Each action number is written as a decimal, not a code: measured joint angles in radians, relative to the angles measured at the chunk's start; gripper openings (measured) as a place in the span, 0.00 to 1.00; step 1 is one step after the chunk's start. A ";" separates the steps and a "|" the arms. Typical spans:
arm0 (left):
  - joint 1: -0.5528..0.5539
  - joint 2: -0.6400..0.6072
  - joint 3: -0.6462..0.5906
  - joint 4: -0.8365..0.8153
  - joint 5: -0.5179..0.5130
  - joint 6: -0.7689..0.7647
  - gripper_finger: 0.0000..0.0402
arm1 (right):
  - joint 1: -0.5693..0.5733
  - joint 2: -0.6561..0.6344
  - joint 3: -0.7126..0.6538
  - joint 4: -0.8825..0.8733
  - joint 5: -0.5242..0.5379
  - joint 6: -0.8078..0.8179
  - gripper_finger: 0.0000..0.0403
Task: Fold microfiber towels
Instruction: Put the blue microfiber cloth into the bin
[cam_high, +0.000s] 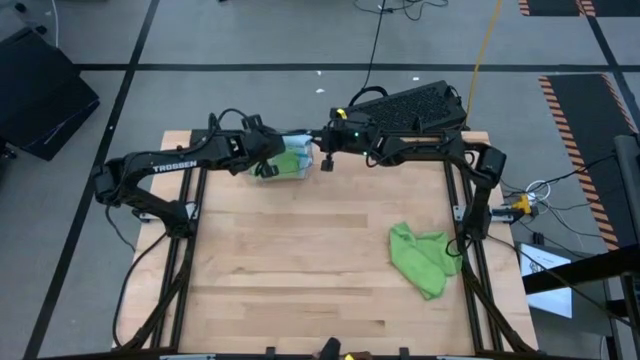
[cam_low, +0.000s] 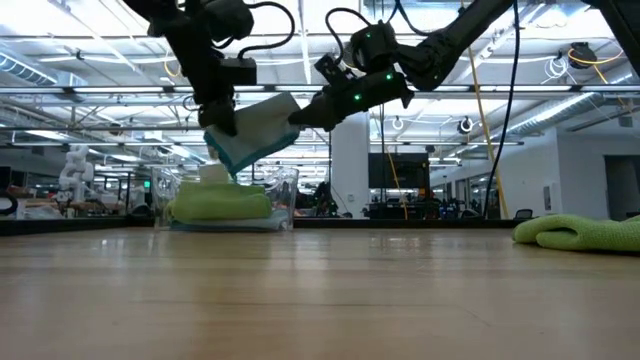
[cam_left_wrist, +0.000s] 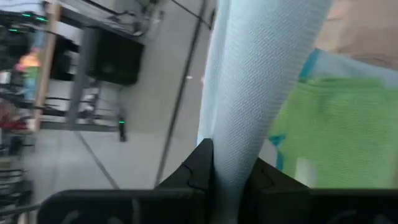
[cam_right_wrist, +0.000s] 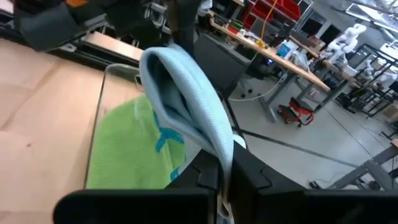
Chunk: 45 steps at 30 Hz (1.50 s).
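Stacking a folded blue towel (cam_low: 252, 128) into the clear tray (cam_low: 285, 195) at 12 o'clock.
Left gripper (cam_low: 222, 122) and right gripper (cam_low: 298, 118) both pinch it above folded green towels (cam_low: 220, 204); one crumpled green towel (cam_high: 423, 258) at 4 o'clock still unfolded.

table (cam_high: 300, 270): light wood top, dark frame rails along both sides | clear plastic tray (cam_low: 285, 190): stands at the far edge of the table | large black panel (cam_high: 410, 105): behind the far edge | yellow cable (cam_high: 485, 40): hangs down behind the table
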 joint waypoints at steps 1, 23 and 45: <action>0.002 0.000 0.000 0.017 -0.013 0.009 0.10 | -0.004 0.000 0.000 0.003 0.000 0.000 0.02; 0.102 0.000 -0.075 0.001 0.307 -0.045 0.15 | -0.028 0.000 0.000 -0.017 -0.083 0.023 0.02; 0.029 0.001 -0.122 0.051 -0.053 -0.005 0.03 | -0.028 0.035 0.000 0.024 -0.160 0.041 0.02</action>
